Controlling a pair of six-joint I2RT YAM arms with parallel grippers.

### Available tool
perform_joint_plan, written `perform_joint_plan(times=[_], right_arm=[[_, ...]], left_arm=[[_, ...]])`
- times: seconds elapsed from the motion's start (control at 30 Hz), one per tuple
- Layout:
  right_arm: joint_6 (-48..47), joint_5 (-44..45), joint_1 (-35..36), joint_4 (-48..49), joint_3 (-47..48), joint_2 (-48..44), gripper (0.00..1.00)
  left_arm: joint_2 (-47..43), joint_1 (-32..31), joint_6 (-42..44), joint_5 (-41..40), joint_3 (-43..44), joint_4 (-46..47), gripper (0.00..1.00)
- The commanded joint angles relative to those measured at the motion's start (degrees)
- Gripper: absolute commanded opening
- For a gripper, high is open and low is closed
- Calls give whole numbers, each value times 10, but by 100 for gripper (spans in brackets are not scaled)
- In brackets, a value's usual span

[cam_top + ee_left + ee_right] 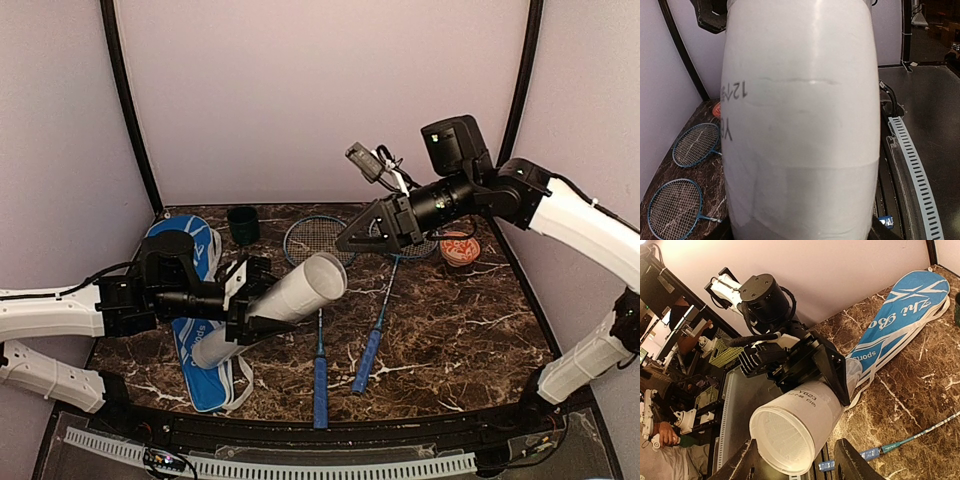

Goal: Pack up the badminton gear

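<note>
Tube (pixel 300 290) clamped by left gripper (pixel 246 300), tilted off table (pixel 450 330) above bag (pixel 205 380), mouth faced toward right gripper (pixel 345 243), its jaws parted, nothing held, rackets (pixel 320 375) laid flat beside bag

1. I'm logging the tube (pixel 300 290) as white, dark lettering printed.
2. Bag (pixel 200 385) is showing blue, white lettering.
3. Left racket (pixel 320 385) and right racket (pixel 367 357) are showing blue grips.
4. Table (pixel 470 330) is showing dark brown marble, white veins.
</note>
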Motion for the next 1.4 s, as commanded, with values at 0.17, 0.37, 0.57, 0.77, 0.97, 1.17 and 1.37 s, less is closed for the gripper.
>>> perform_joint_plan(times=[0.17, 0.37, 0.57, 0.77, 0.97, 1.17, 1.37], right_arm=[[-19, 32, 30, -8, 14, 36, 52], [-27, 46, 43, -19, 20, 57, 52], [-36, 47, 50, -27, 13, 68, 51], [-46, 32, 50, -27, -4, 83, 51], [-54, 10, 50, -22, -11, 101, 50], [-59, -9, 47, -9, -28, 116, 50], [-66, -26, 43, 10, -34, 131, 50]], left_arm=[[5, -4, 5, 13, 25, 17, 44], [11, -4, 3, 17, 30, 22, 45], [12, -4, 8, 26, 34, 27, 45], [8, -4, 10, 35, 35, 44, 45], [10, -4, 14, 45, 39, 58, 47], [10, -4, 17, 54, 41, 70, 47], [10, -4, 15, 62, 45, 80, 47]])
